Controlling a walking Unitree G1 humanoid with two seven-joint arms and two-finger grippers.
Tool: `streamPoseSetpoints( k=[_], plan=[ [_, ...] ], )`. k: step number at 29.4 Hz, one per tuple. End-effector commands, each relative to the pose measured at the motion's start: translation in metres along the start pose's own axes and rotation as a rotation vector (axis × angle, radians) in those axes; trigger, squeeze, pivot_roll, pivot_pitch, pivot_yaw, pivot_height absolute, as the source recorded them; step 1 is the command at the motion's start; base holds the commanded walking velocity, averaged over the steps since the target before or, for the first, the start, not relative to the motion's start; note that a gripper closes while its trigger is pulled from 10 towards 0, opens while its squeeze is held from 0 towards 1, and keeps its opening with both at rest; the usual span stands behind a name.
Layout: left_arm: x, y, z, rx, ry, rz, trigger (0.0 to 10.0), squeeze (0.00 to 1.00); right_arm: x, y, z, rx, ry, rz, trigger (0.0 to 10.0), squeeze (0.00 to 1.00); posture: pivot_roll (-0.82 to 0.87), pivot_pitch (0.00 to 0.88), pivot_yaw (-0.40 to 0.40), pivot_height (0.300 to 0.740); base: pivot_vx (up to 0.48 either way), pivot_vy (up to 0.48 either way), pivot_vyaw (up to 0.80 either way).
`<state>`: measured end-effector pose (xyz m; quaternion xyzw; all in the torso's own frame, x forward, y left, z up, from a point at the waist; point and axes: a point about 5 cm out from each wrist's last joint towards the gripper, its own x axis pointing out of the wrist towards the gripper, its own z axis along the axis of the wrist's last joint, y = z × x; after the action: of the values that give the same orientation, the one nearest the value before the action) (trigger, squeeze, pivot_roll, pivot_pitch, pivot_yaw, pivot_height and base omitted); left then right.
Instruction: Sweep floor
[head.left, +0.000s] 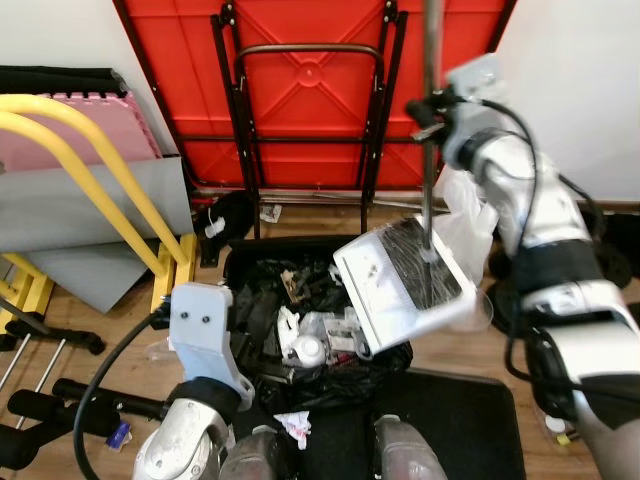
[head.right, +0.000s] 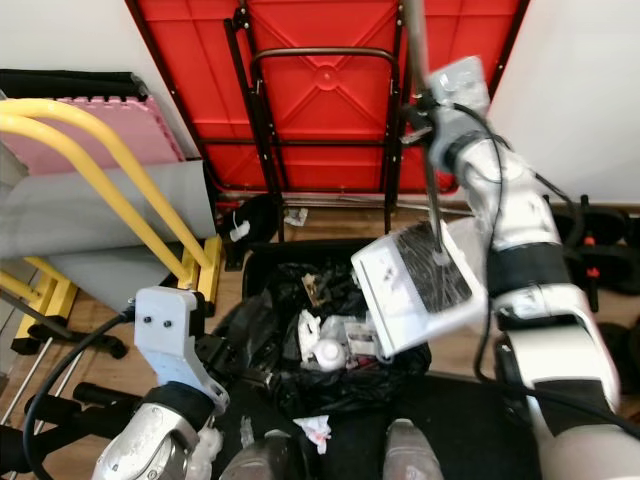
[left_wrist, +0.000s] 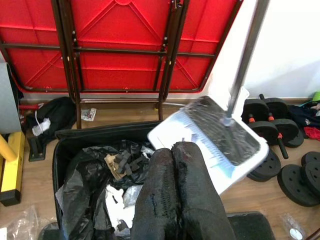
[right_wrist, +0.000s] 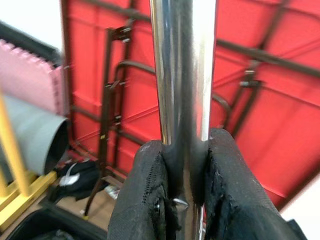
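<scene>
Right wrist view: right hand (right_wrist: 182, 197) pinches the metal pole (right_wrist: 182, 70); in the head view its white dustpan (head.left: 410, 290) tilts over the black bin (head.left: 300, 330). Left hand (left_wrist: 182, 200) pressed together, near.

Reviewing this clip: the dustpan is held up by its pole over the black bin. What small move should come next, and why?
Probably tip the dustpan a little further toward the bin. The right gripper is clamped on the metal pole, and the pan hangs tilted over the bin's right edge, above the trash already inside the black bag. Small bits seem to remain on the pan, so more tilt should slide them in.
</scene>
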<state>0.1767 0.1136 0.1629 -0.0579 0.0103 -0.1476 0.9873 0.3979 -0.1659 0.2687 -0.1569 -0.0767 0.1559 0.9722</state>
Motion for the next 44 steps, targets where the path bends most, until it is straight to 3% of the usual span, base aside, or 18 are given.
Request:
streamPoseSetpoints(
  k=[1,3,6,7,9,14,23,27,28,29,30,32,33,34,36,38,41,44],
  plan=[
    [-0.002,-0.001,-0.001,0.007,0.016,0.002,10.0,0.0,0.008,0.007,0.026,-0.06,-0.088,0.027,10.0,0.0,-0.12,0.23,-0.019,0.74,0.0,0.0,0.0],
    [-0.002,-0.001,-0.001,0.007,0.016,0.002,10.0,0.0,0.008,0.007,0.026,-0.06,-0.088,0.027,10.0,0.0,-0.12,0.23,-0.019,0.74,0.0,0.0,0.0],
    [-0.002,-0.002,0.0,0.009,0.021,0.002,10.0,0.0,0.018,0.02,0.035,-0.117,-0.096,0.034,10.0,0.0,-0.12,0.228,-0.02,0.74,0.0,0.0,0.0],
    [-0.002,-0.003,0.001,0.009,0.024,0.0,10.0,0.0,0.027,0.032,0.048,-0.177,-0.118,0.028,10.0,0.0,-0.12,0.227,-0.021,0.74,0.0,0.0,0.0],
    [-0.002,-0.004,0.001,0.007,0.027,0.0,10.0,0.0,0.033,0.04,0.061,-0.217,-0.146,0.015,10.0,0.0,-0.12,0.225,-0.021,0.74,0.0,0.0,0.0],
    [-0.002,-0.005,0.002,0.005,0.03,0.001,10.0,0.0,0.04,0.045,0.075,-0.258,-0.171,-0.01,10.0,0.0,-0.12,0.22,-0.023,0.74,0.0,0.0,0.0],
    [-0.001,-0.005,0.001,0.007,0.035,0.005,10.0,0.0,0.041,0.042,0.069,-0.263,-0.155,-0.017,10.0,0.0,-0.12,0.212,-0.022,0.74,0.0,0.0,0.0],
    [0.0,-0.004,0.0,0.007,0.041,0.009,10.0,0.0,0.036,0.031,0.053,-0.171,-0.122,-0.041,10.0,0.0,-0.11,0.197,-0.026,0.74,0.0,0.0,0.0],
    [0.001,-0.003,-0.001,0.009,0.046,0.012,10.0,0.0,0.033,0.028,0.047,-0.099,-0.112,-0.037,10.0,0.0,-0.11,0.188,-0.029,0.74,0.0,0.0,0.0],
    [0.001,-0.003,-0.001,0.009,0.046,0.012,10.0,0.0,0.033,0.028,0.047,-0.099,-0.112,-0.037,10.0,0.0,-0.11,0.188,-0.029,0.74,0.0,0.0,0.0],
    [0.003,-0.002,-0.002,0.008,0.045,0.019,10.0,0.0,0.028,0.027,0.039,-0.018,-0.106,-0.028,10.0,0.0,-0.11,0.176,-0.031,0.74,0.0,0.0,0.0],
    [0.003,-0.002,-0.002,0.008,0.045,0.019,10.0,0.0,0.028,0.027,0.039,-0.018,-0.106,-0.028,10.0,0.0,-0.11,0.176,-0.031,0.74,0.0,0.0,0.0],
    [0.005,0.003,-0.003,0.012,0.044,0.042,10.0,0.0,0.017,0.023,0.029,0.076,-0.103,-0.021,10.0,0.0,-0.12,0.155,-0.023,0.74,0.0,0.0,0.0],
    [0.005,0.003,-0.003,0.012,0.044,0.042,10.0,0.0,0.017,0.023,0.029,0.076,-0.103,-0.021,10.0,0.0,-0.12,0.155,-0.023,0.74,0.0,0.0,0.0],
    [0.008,0.009,-0.005,0.019,0.043,0.071,10.0,0.0,0.0,0.018,0.019,0.175,-0.106,-0.015,10.0,0.0,-0.13,0.137,-0.017,0.74,0.0,0.0,0.0],
    [0.008,0.009,-0.005,0.019,0.043,0.071,10.0,0.0,0.0,0.018,0.019,0.175,-0.106,-0.015,10.0,0.0,-0.13,0.137,-0.017,0.74,0.0,0.0,0.0],
    [0.013,0.014,-0.007,0.025,0.035,0.083,10.0,0.0,-0.019,0.023,0.01,0.218,-0.103,-0.005,10.0,0.0,-0.15,0.109,-0.009,0.74,0.16,0.0,0.0],
    [0.015,0.016,-0.008,0.028,0.029,0.087,10.0,0.0,-0.026,0.027,0.007,0.231,-0.099,0.004,10.0,0.0,-0.15,0.107,-0.008,0.74,0.48,0.0,0.0]
  ],
)
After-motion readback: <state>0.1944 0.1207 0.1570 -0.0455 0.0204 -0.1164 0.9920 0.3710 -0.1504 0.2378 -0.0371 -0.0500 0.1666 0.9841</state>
